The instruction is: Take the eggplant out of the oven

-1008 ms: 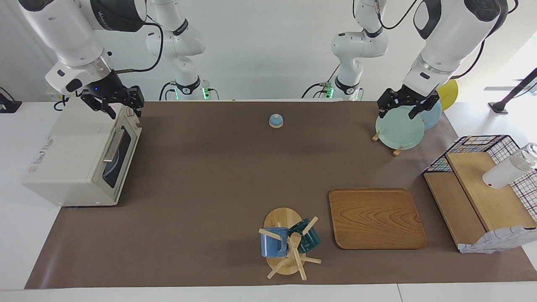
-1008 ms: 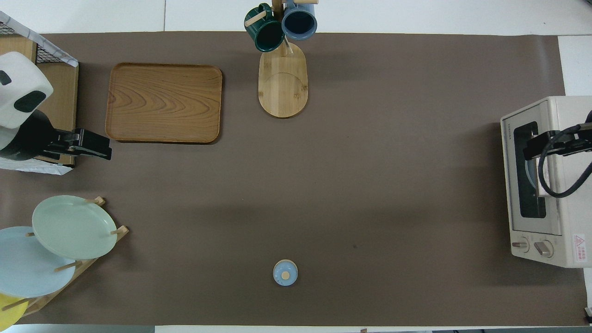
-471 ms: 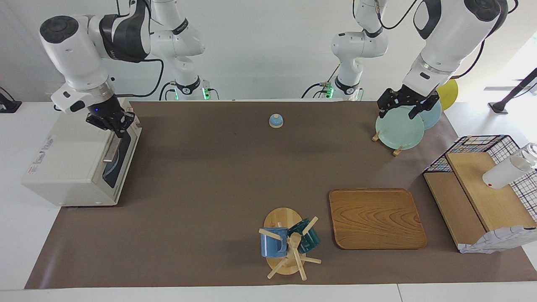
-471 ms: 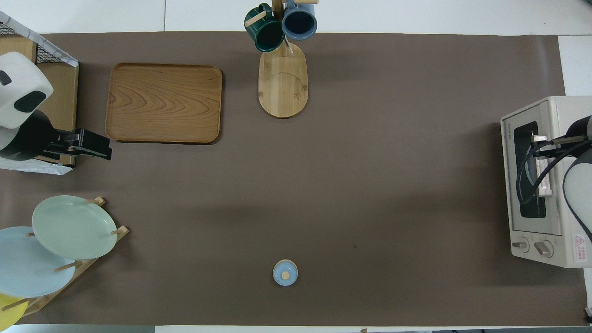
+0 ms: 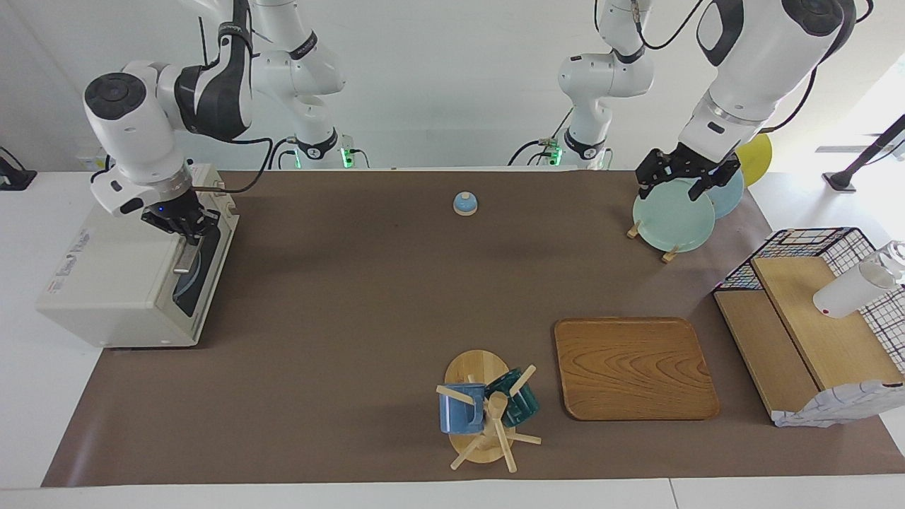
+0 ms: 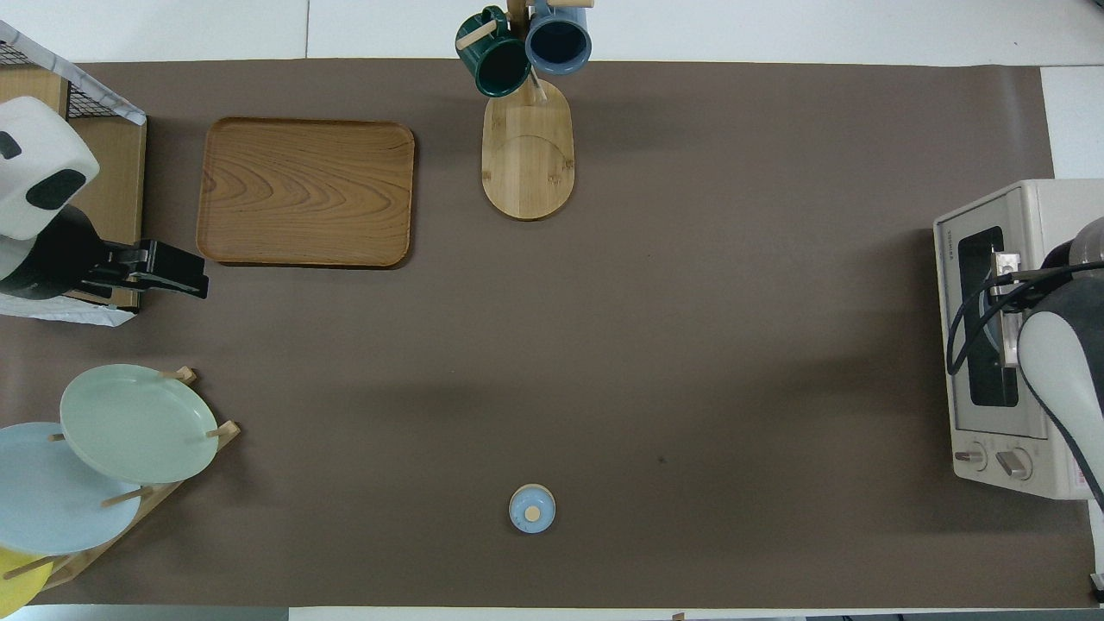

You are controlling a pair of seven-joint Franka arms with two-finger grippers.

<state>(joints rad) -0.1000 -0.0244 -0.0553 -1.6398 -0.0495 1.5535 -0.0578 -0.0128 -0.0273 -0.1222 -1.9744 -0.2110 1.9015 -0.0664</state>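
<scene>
I find the oven [image 5: 134, 272] door shut, my right end effector [image 5: 185, 225] at its bar handle [image 5: 188, 249], finger state unreadable, the eggplant unseen, presumably inside; left end effector [image 5: 682, 185] waits spread over plates [image 5: 673, 215] at two o'clock; opening and extraction remain.

Right gripper [image 5: 185, 225] low, left gripper [image 5: 683, 181] raised
</scene>
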